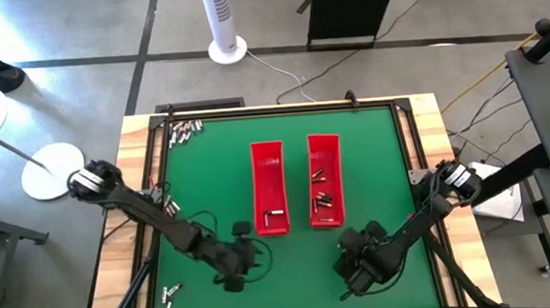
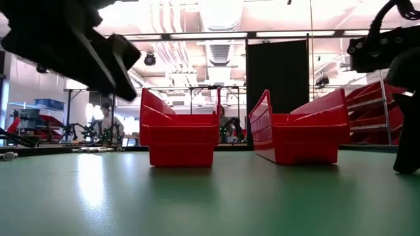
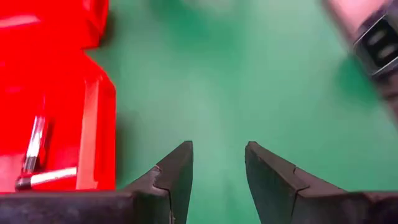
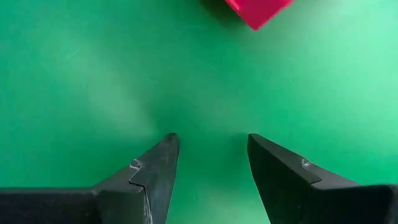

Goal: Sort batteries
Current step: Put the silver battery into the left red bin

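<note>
Your left gripper (image 3: 217, 171) hovers parted and empty near the left tray (image 1: 269, 188); your right gripper (image 4: 211, 165), also parted, holds nothing.

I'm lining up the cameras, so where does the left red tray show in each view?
High view: left tray sits mid-table, left of the right tray.
Low view: it is the red bin left of centre.
Left wrist view: its red wall fills one side, two batteries inside.
Right wrist view: only a red corner shows; which tray is unclear.
Shared landmark: the green mat.
</note>
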